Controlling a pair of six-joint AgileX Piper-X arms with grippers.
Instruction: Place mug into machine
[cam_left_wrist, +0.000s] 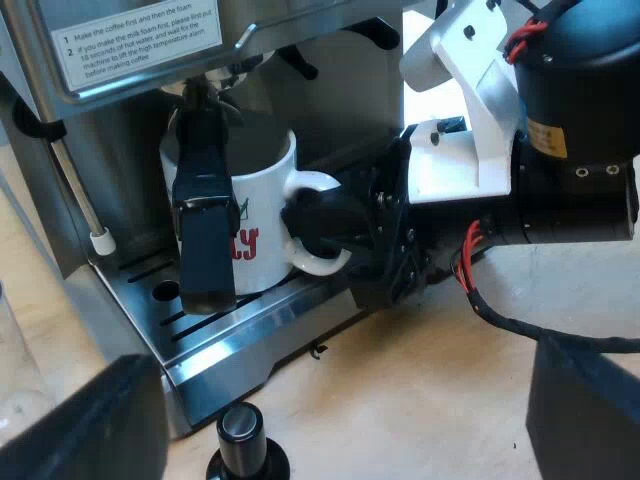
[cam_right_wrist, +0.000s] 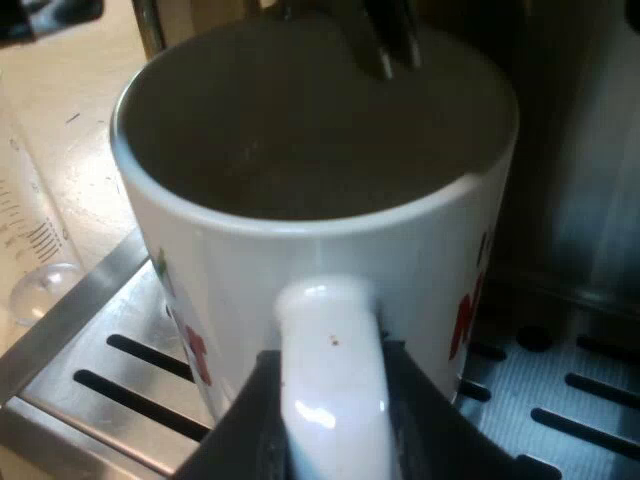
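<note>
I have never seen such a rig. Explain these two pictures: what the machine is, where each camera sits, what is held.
Both pictures come from cameras on the wrists of two robot arms. The left wrist view looks at an espresso machine: a white mug stands on its metal drip tray, behind the dark handle of the metal holder locked into the machine's front. The right gripper is shut on the mug's handle; the right wrist view shows that grip close up, black fingers on either side. The left gripper is open and holds nothing. A tamper with a black knob stands on the wooden table near it, and a measuring glass is beside the tray.
</note>
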